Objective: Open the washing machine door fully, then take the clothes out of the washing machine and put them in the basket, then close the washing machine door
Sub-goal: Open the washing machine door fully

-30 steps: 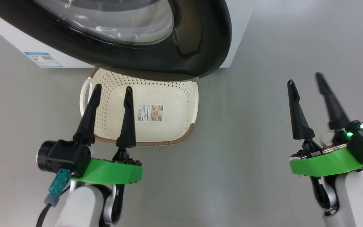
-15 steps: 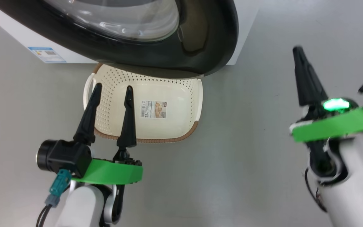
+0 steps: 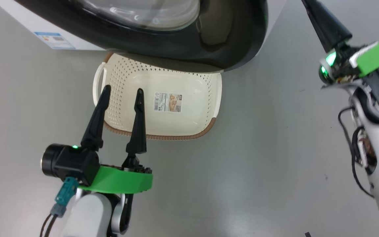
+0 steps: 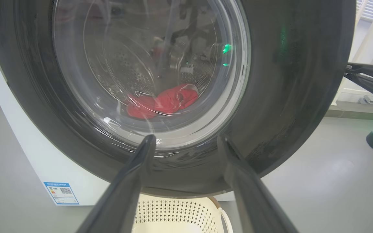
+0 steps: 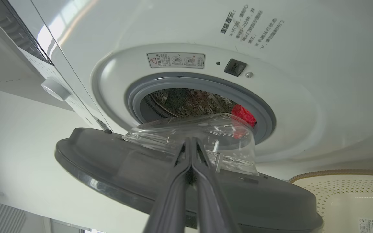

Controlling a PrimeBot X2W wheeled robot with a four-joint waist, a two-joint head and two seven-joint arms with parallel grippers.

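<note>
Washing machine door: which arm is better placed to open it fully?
Right. The right gripper, shut, sits by the free edge of the partly open washing machine door, pointing at its inner face; the left gripper hangs open over the basket.

Glossy black door rim [image 3: 163,52], perforated plastic basket [image 3: 123,82]

In the head view the washing machine door [image 3: 242,49] runs off the top edge and hides the far rim of the basket [image 3: 163,136]. In the right wrist view the clothes [image 5: 243,115] are mostly hidden behind the door's glass bowl. The print on the blue label [image 3: 55,39] is too small to read.
</note>
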